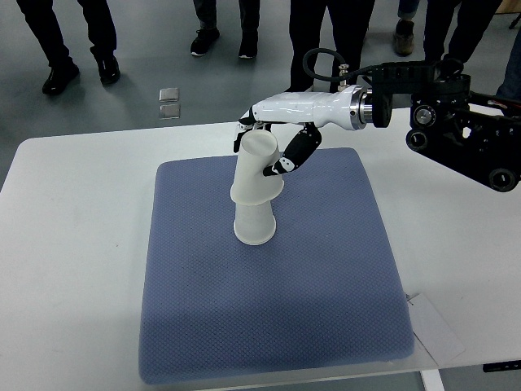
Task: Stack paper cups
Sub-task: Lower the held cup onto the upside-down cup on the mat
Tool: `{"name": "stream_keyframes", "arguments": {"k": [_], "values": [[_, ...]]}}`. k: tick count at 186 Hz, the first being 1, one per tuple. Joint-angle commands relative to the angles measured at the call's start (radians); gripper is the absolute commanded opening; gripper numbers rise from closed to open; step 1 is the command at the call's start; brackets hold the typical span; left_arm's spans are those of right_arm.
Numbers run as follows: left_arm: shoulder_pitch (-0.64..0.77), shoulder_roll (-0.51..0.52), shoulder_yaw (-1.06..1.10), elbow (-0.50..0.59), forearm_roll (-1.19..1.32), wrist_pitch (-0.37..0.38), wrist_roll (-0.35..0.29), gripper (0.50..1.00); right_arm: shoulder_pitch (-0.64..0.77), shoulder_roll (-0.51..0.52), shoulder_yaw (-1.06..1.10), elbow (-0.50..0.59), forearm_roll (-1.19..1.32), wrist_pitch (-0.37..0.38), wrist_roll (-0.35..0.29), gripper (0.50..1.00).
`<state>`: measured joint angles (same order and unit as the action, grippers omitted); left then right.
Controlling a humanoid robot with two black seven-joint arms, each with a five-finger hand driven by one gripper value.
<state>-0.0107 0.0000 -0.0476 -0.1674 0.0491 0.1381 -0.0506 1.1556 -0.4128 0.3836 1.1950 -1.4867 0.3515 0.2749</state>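
Observation:
Two white paper cups are upside down, one standing on the blue mat (269, 309) and the other held above it in my right hand. The lower cup (255, 225) rests on the mat near its middle. The upper cup (258, 169) is held tilted over the lower one, partly covering it. My right hand (273, 147) comes in from the right edge, white with black finger joints. Its fingers curl around the top of the upper cup, thumb on the near side and the other fingers behind. The left arm does not show.
The mat lies on a white table (73, 244). A paper tag (435, 330) lies by the mat's front right corner. Several people's legs and shoes (216, 37) stand on the grey floor beyond the table's far edge.

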Motion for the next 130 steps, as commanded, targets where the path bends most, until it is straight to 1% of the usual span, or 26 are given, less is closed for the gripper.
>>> {"name": "stream_keyframes", "arguments": {"k": [1, 51, 84, 130], "values": [[0.0, 0.0, 0.0, 0.0, 0.0, 0.0, 0.0, 1.0, -0.001, 0.0, 0.0, 0.0, 0.0, 0.001, 0.0, 0.5], [0.0, 0.0, 0.0, 0.0, 0.0, 0.0, 0.0, 1.0, 0.001, 0.009, 0.001, 0.003, 0.008, 0.012, -0.002, 0.5], [0.0, 0.0, 0.0, 0.0, 0.0, 0.0, 0.0, 1.0, -0.002, 0.025, 0.0, 0.003, 0.005, 0.014, -0.016, 0.5], [0.0, 0.0, 0.0, 0.0, 0.0, 0.0, 0.0, 1.0, -0.002, 0.032, -0.015, -0.002, 0.0, 0.0, -0.03, 0.5]]}}
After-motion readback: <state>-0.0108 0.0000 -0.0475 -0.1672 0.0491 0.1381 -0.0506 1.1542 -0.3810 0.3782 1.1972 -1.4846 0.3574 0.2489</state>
